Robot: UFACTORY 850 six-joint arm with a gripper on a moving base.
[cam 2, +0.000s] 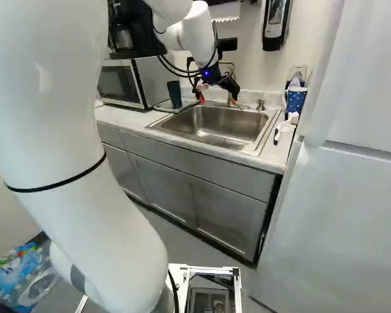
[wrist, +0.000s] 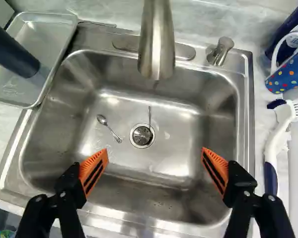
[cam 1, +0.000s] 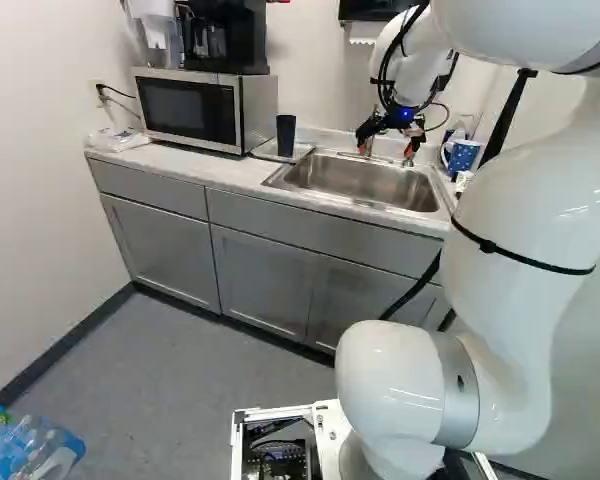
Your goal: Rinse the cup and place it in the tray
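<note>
The tray point(wrist: 12, 91) holds the cup point(wrist: 12, 52); the sink point(wrist: 181, 131), a spoon point(wrist: 109, 128).

Two from behind, one close above sink point(wrist: 179, 124)

Bright, fairly even indoor light; glare patches the stainless-steel sink basin point(wrist: 174, 126), small highlights streak the glossy white robot arm point(cam 1: 515, 215), and the grey floor point(cam 1: 180, 360) looks dimmer.
</note>
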